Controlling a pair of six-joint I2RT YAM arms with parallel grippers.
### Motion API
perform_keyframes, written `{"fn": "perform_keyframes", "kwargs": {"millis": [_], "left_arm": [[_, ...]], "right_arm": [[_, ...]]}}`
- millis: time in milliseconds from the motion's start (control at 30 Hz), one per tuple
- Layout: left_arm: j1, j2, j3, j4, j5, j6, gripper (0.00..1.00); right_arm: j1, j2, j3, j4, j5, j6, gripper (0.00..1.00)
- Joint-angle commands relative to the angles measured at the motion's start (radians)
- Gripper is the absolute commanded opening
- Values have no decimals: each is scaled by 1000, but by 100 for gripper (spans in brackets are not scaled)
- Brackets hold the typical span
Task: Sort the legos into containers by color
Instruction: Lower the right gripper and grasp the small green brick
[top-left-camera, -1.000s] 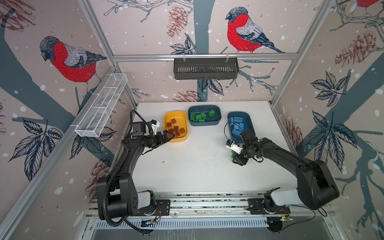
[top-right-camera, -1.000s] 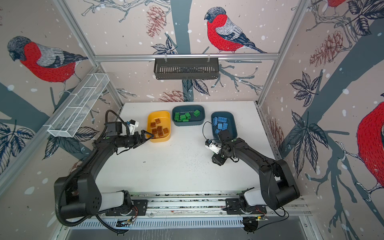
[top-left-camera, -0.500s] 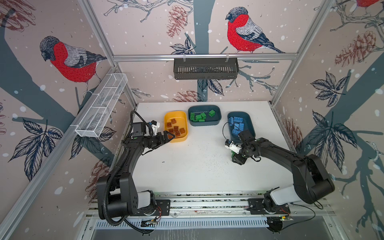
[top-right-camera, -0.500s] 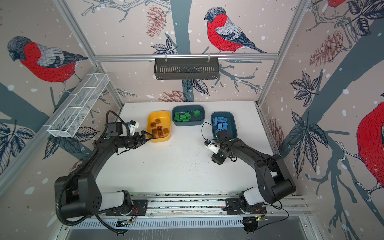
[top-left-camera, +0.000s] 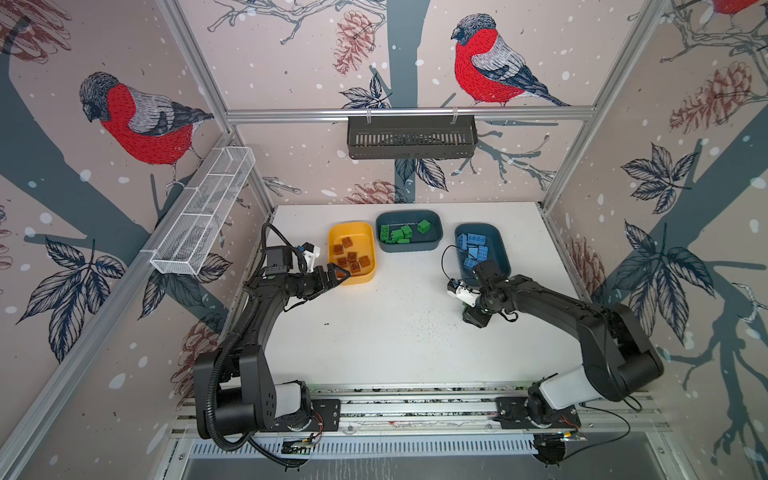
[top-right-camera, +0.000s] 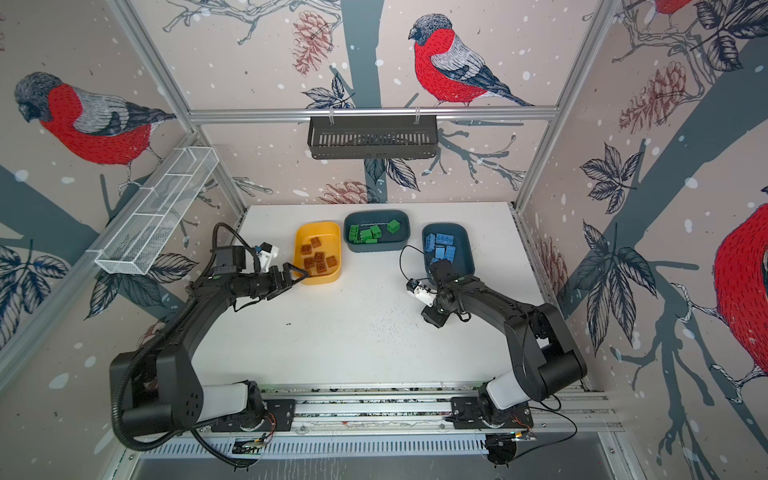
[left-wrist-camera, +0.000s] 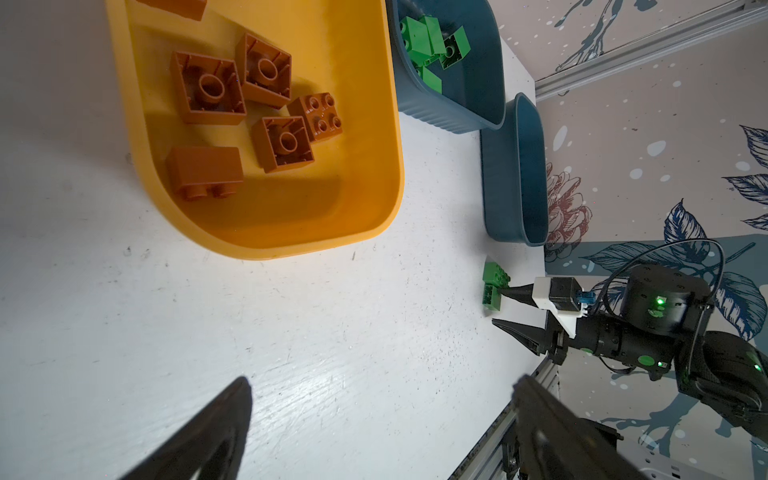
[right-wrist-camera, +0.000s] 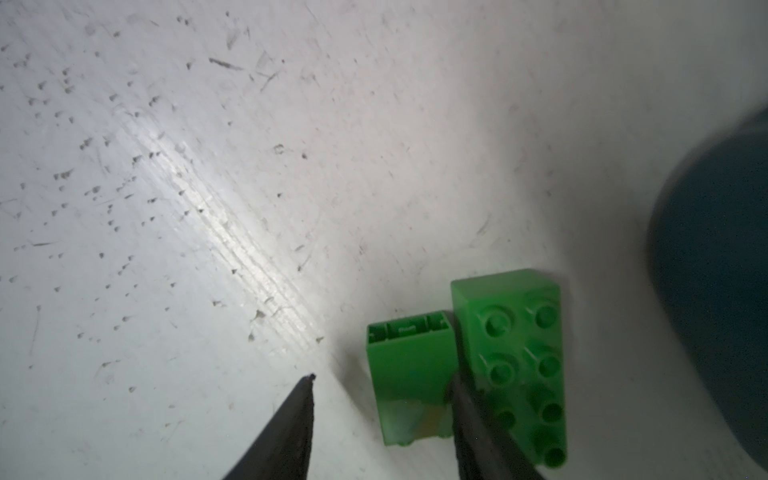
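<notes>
Green lego (right-wrist-camera: 409, 374) lies ungripped between parted right fingers (right-wrist-camera: 286, 432), longer green lego (right-wrist-camera: 515, 332) alongside; left fingers (left-wrist-camera: 216, 436) gape empty.

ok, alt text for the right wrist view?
Right gripper open around a small green brick lying on its side on the scuffed white table, one finger at the seam with a longer studs-up green brick beside it. A blurred dark teal tub sits nearby.
</notes>
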Motion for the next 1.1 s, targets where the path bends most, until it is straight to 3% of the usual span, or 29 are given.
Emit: {"fn": "perform_keyframes", "kwargs": {"millis": [0, 267, 600, 1067], "left_arm": [[1, -4, -3, 12, 6, 17, 97], [1, -4, -14, 19, 10, 15, 97], [1, 3, -10, 23, 11, 15, 97], [1, 2, -9, 17, 11, 14, 97]], "right_arm": [[8, 4, 5, -32, -40, 3, 51], [16, -9, 4, -82, -81, 16, 50], [14, -14, 24, -38, 63, 18, 52], [-4, 27, 26, -15, 77, 8, 54]]}}
